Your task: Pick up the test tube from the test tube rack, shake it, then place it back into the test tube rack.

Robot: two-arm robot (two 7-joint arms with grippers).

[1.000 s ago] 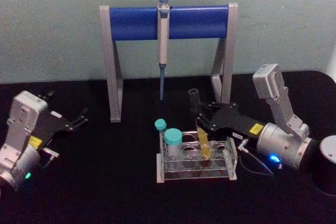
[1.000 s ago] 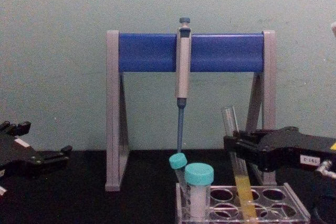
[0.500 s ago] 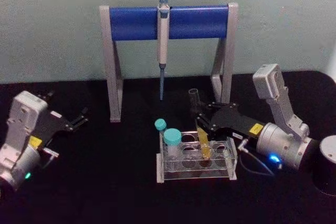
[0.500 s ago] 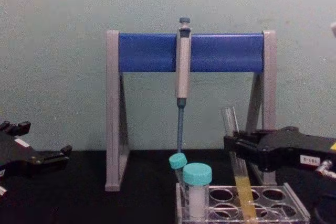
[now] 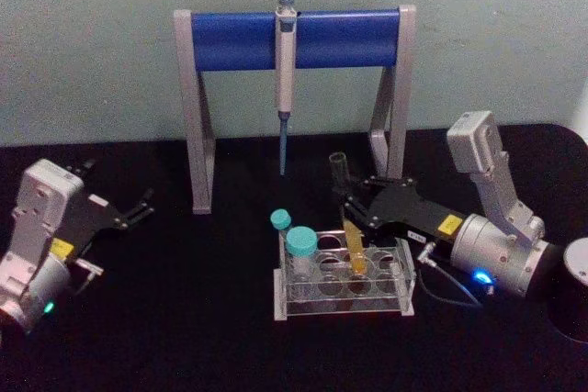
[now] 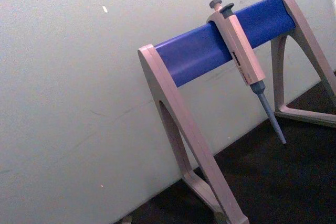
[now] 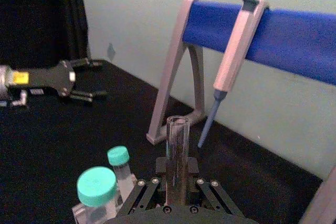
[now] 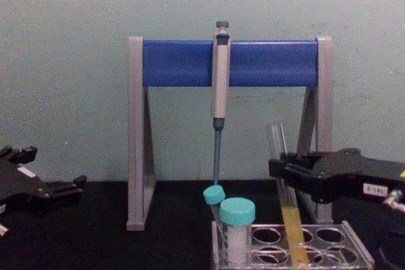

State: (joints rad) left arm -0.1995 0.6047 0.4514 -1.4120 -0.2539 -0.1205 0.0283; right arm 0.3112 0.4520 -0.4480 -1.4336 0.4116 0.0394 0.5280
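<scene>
The test tube is a long clear glass tube with yellow liquid low down. It leans a little, with its lower end in a hole of the clear test tube rack at the table's middle. My right gripper is shut on the test tube above the rack, about mid-height. In the right wrist view the test tube stands up between the fingers of the right gripper. My left gripper rests open at the far left, well away from the test tube rack.
Two teal-capped tubes stand at the rack's left end. Behind it a grey-and-blue pipette stand holds a hanging pipette, whose tip ends just behind the rack. A dark round object sits at the far right edge.
My right gripper has risen slightly with the test tube, whose top now sits a bit higher. The tube's lower end is still in the rack. The left arm has not moved.
</scene>
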